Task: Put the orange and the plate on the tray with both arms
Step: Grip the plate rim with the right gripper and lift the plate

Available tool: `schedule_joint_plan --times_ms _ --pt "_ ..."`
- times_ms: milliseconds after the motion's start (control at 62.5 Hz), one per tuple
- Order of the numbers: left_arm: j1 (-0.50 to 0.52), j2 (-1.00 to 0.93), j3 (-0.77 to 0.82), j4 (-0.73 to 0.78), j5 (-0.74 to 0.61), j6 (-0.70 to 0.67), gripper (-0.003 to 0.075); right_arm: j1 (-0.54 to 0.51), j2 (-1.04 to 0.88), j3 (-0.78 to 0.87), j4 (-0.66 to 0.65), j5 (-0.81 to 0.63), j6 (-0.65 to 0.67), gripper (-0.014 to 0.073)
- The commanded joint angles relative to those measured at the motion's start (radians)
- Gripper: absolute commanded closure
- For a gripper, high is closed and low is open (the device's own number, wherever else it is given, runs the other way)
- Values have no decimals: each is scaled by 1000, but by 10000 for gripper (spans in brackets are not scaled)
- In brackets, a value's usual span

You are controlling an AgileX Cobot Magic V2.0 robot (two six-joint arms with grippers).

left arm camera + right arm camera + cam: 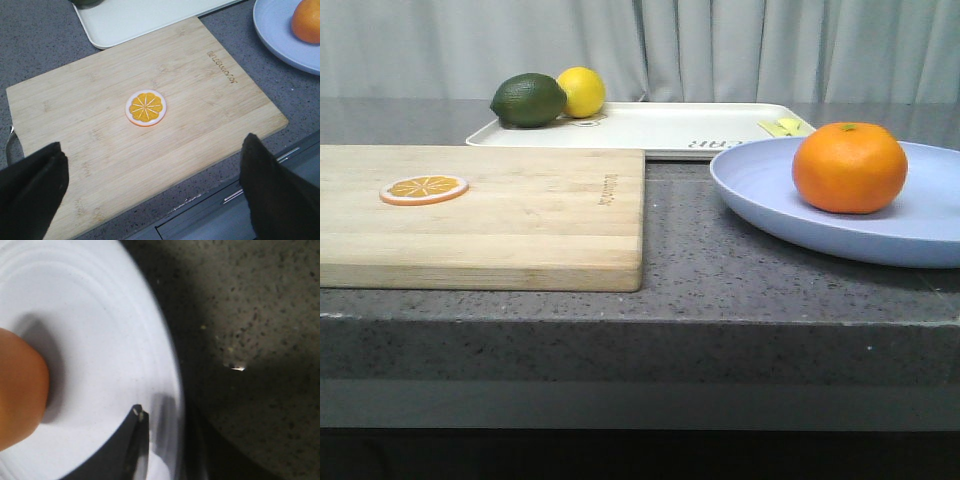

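The right gripper (pixel 165 440) grips the plate (pixel 100 315) rim; the orange (pixel 17 390) sits just inward. The left gripper (pixel 150 195) hangs open above the cutting board (pixel 100 150).

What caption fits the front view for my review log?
Orange resting on the plate beside a cutting board; tray behind holds a lemon and a dark green fruit.

Before you, the orange (pixel 850 167) sits on the plate (pixel 760 195) at right, the cutting board (pixel 520 215) at left, the tray (pixel 660 128) behind both.
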Motion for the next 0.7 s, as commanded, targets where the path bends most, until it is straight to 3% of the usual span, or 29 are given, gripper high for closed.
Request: schedule_joint_plan --times_ms 0,352,688 --pt "5 1 -24 4 -67 -10 47 -6 -32 -29 48 -5 -15 477" --pt "5 1 -24 4 -67 -10 47 -6 -32 -31 72 28 -14 654" --pt "5 1 -24 4 -67 -10 47 9 -32 -200 118 182 0 652"
